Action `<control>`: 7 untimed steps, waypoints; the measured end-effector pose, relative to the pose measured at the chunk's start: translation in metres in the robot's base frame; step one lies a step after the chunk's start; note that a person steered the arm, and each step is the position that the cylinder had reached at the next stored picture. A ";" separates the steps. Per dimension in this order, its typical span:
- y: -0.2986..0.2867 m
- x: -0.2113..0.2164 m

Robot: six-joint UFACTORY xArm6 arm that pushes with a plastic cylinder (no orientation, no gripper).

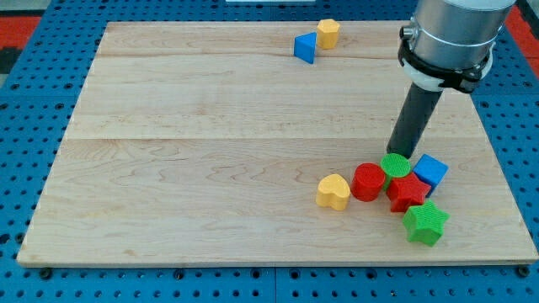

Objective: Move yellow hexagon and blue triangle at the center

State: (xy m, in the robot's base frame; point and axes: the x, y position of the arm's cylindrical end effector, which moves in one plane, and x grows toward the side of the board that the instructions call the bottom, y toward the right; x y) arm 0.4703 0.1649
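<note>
No jaws on this arm, only a rod; my tip (402,154) sits just behind the green cylinder (395,164) in the cluster at the view's lower right. Yellow hexagon (328,32) and blue triangle (305,47) touch each other near the surface's (185,143) top edge, well apart from the tip. Both look light, rigid, probably slide easily; push from their far sides toward center.
</note>
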 end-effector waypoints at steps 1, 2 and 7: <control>0.000 -0.049; 0.015 -0.096; -0.100 -0.220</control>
State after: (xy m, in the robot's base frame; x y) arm 0.2499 0.0646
